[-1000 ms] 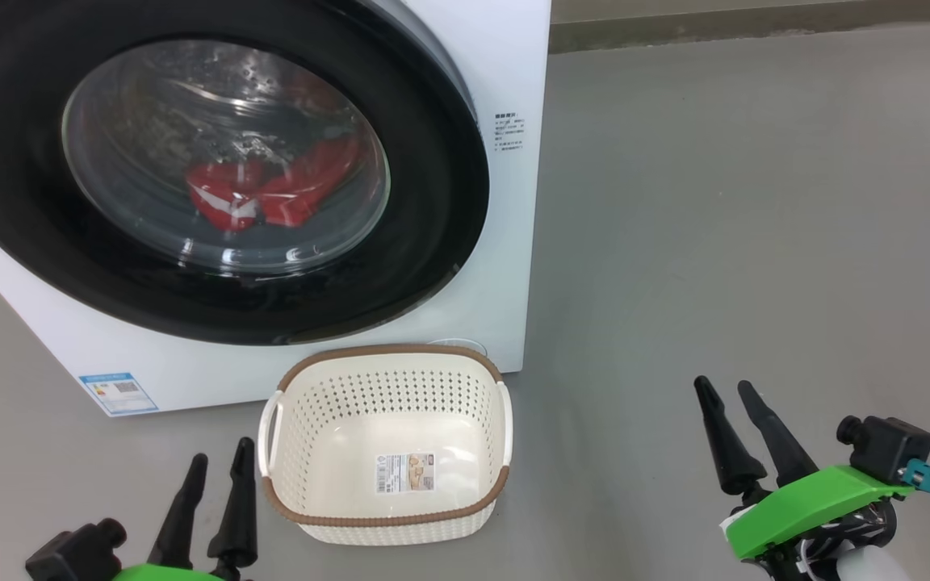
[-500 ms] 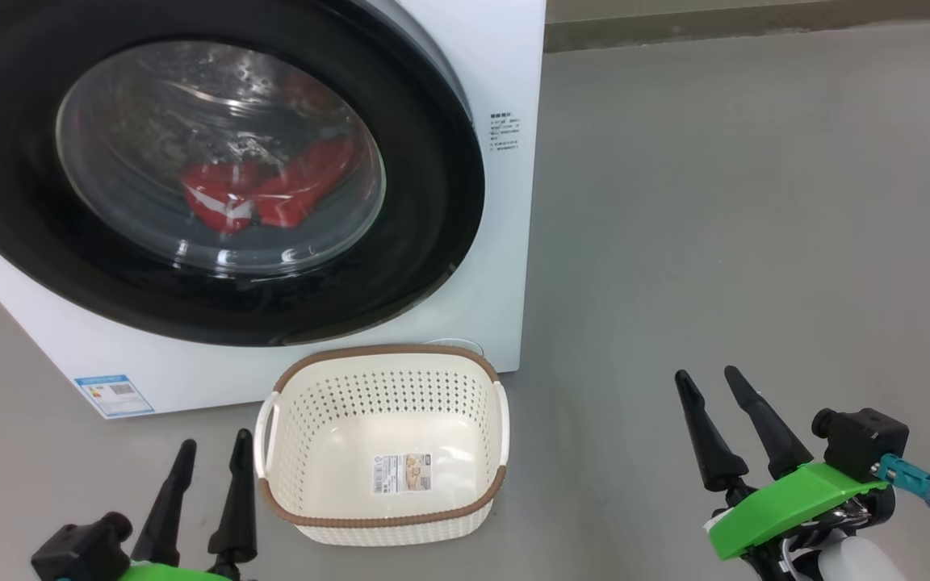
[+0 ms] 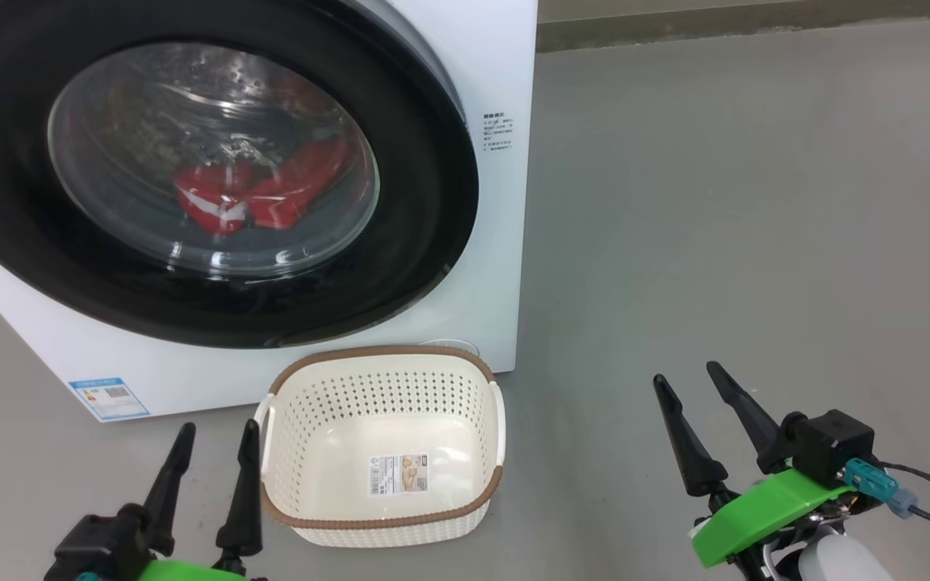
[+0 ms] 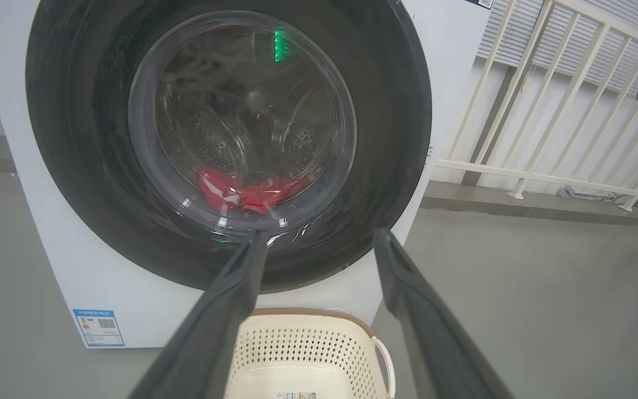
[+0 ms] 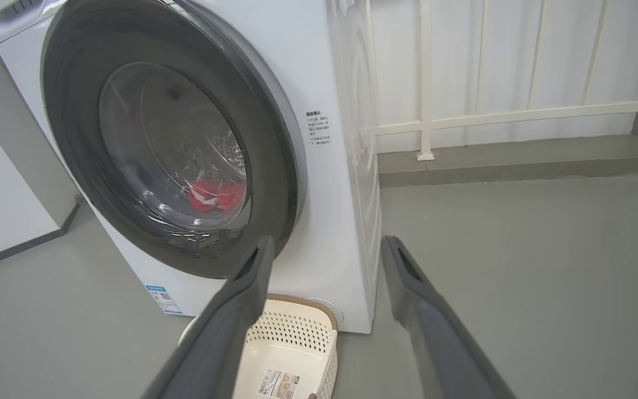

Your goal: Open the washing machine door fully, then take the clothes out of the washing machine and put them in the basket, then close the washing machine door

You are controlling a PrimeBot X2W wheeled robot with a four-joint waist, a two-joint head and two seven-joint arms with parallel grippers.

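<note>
Both hang wide open and empty: left gripper [image 3: 219,426] lower left, right gripper [image 3: 684,374] lower right. Door-opening looks like the step in hand. The washing machine door [image 3: 433,202] (upper left, clothes [image 3: 255,198] behind its glass) probably needs a finger hooked behind its rim.

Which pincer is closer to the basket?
Left. The left pincer sits right beside the basket, at its left side; the right pincer stands well off to its right, with a wide gap between.
</note>
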